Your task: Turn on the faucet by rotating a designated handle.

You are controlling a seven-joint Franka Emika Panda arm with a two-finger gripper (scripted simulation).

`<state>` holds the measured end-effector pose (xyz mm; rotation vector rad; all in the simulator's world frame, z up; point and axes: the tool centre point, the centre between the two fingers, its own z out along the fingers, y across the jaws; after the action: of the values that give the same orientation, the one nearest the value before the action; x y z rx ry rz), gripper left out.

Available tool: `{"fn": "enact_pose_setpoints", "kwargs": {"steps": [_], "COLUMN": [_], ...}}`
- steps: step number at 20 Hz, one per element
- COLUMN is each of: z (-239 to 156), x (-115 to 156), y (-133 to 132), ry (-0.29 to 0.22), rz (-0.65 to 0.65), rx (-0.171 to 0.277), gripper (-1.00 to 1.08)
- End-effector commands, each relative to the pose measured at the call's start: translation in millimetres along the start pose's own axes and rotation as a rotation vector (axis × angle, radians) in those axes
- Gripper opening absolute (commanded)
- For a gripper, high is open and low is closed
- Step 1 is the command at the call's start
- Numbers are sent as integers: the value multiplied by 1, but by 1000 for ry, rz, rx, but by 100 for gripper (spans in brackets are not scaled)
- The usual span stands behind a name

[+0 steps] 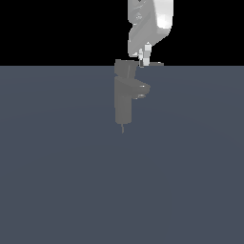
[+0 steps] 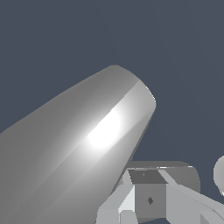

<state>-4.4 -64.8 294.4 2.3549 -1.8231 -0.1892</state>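
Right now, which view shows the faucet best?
The exterior view: the whole faucet stands upright there, column and stubby spout visible, with the gripper at its top. The wrist view is mostly filled by a large glossy grey surface and gripper parts; only part of the faucet's outline can be made out.

You will find nothing to read in either view: no lettering, label, brand mark, number or sign. The faucet [image 1: 125, 93] is plain matte grey, and the robot arm [image 1: 148, 26] above it is bare glossy white. The flat blue-grey surface [image 1: 57, 181] around them carries no markings either.
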Motion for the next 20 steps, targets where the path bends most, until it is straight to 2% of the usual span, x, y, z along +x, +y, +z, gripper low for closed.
{"fn": "enact_pose_setpoints", "kwargs": {"steps": [1, 20], "z": [4, 2], "x": [14, 61], "y": [-3, -33], "ry": [-1, 0], "rz": [15, 31], "rx": [-3, 2], "gripper": [-100, -100]}}
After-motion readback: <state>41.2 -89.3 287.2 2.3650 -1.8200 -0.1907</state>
